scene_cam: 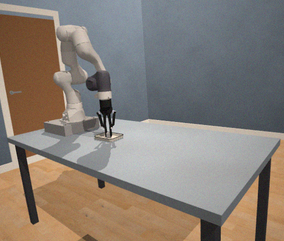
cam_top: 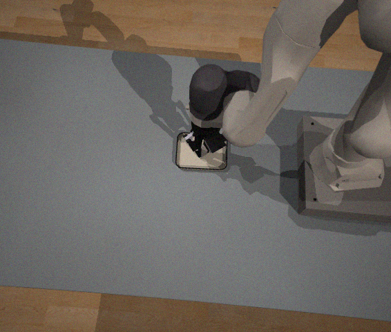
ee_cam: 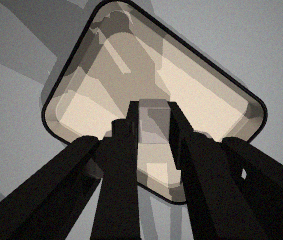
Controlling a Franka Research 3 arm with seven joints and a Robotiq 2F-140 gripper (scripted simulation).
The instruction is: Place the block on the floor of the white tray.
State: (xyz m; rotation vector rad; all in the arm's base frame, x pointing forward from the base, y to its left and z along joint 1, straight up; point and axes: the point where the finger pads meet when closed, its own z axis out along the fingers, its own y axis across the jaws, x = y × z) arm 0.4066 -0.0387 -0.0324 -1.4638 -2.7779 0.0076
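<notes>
The white tray (cam_top: 201, 158) is a small rectangular dish with a dark rim on the grey table, near the robot base. It shows in the side view (scene_cam: 109, 136) and fills the wrist view (ee_cam: 153, 107). My gripper (ee_cam: 152, 115) is shut on the small pale grey block (ee_cam: 153, 120) and hangs straight down inside the tray's outline. In the side view the block (scene_cam: 108, 134) sits at the fingertips (scene_cam: 107, 132), low over the tray floor; I cannot tell if it touches. From above, the gripper (cam_top: 197, 144) covers the tray's back part.
The robot base (cam_top: 352, 167) stands on the table to the right of the tray. The table's edges (scene_cam: 126, 187) lie far from the tray.
</notes>
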